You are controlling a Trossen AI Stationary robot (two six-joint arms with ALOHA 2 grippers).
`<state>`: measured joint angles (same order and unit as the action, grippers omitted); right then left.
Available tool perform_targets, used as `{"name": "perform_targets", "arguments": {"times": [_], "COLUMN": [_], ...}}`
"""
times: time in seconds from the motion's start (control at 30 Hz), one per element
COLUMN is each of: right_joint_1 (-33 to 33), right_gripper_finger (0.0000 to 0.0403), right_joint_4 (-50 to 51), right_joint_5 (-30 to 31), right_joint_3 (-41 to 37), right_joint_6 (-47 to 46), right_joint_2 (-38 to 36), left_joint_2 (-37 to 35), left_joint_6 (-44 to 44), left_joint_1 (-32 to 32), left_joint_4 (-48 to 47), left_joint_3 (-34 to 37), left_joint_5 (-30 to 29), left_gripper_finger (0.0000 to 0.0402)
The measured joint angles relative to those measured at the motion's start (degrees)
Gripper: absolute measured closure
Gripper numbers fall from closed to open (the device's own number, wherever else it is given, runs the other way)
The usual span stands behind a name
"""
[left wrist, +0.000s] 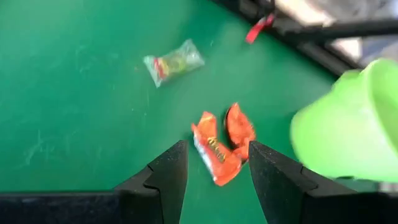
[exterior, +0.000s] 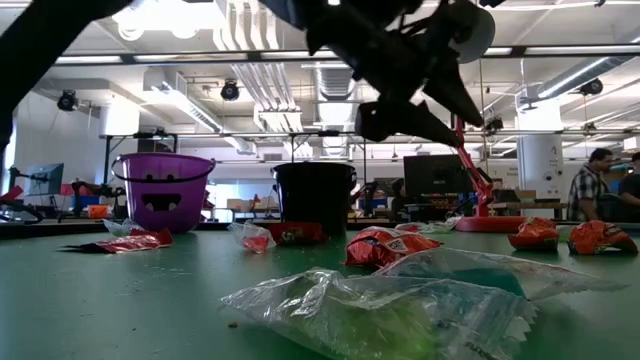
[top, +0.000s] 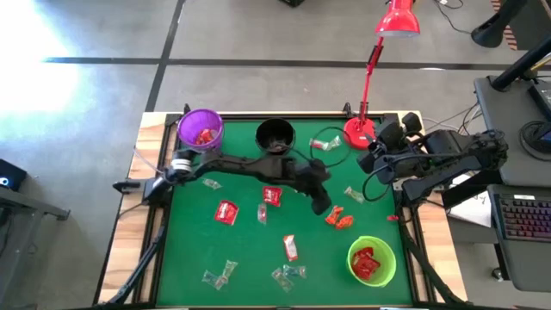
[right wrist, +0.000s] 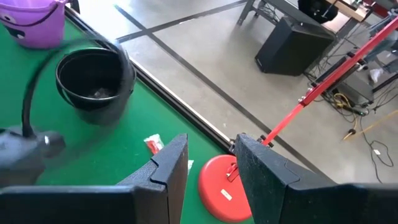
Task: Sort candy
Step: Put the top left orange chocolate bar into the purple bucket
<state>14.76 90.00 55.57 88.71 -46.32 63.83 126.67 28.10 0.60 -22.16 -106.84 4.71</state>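
Orange wrappers are the concern: two small orange candies (left wrist: 222, 146) lie touching each other on the green surface (top: 250, 250), just ahead of the left claw (left wrist: 217, 171), whose fingers stand spread with nothing between them. Because the pair overlaps, closing on them could catch both at once, or nip only a loose edge of foil so that one slips free on the lift. The green bowl (top: 372, 261) stands just beside them, and a careless swing of the arm could knock its rim and spill the red sweets already inside. Candy is scattered widely: red pieces (top: 225, 212) near the middle of the surface, clear twisted ones (top: 219, 275) towards the front edge, one clear-green piece (left wrist: 173, 61) lying apart from the orange pair, and some red ones already in the purple bowl (top: 201, 129). The black bowl (top: 275, 135) stands next to the purple one. Waiting at the far right corner beside the red lamp (top: 360, 132), the right claw (right wrist: 211, 168) is likewise spread and empty; it looks clear of the work, so I see little risk of the arms meeting. As for writing, dark lettering shows on one orange wrapper, but I cannot read it, and no other label is legible.
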Motion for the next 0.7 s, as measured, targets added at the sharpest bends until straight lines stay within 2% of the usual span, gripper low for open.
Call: {"name": "perform_targets", "arguments": {"times": [0.17,0.33,0.47,0.7], "right_joint_1": [0.02,0.02,0.04,0.02], "right_gripper_finger": [0.0275,0.0275,0.0275,0.0275], "right_joint_4": [0.00,0.00,0.02,0.01], "right_joint_5": [-0.08,-0.16,-0.26,-0.26], "right_joint_3": [0.00,0.00,-0.04,-0.17], "right_joint_6": [-0.07,-0.10,-0.12,-0.12], "right_joint_2": [0.00,0.00,-0.02,0.08], "left_joint_2": [8.45,15.94,16.09,15.92], "left_joint_6": [-1.06,-3.67,-2.37,-0.66], "left_joint_1": [0.02,-0.71,-1.22,-1.90], "left_joint_4": [-17.54,-24.58,-20.39,-14.85], "left_joint_3": [-15.60,-28.07,-24.61,-24.27], "left_joint_5": [-3.97,-2.59,2.14,2.27], "left_gripper_finger": [0.0249,0.0249,0.0249,0.0249]}}
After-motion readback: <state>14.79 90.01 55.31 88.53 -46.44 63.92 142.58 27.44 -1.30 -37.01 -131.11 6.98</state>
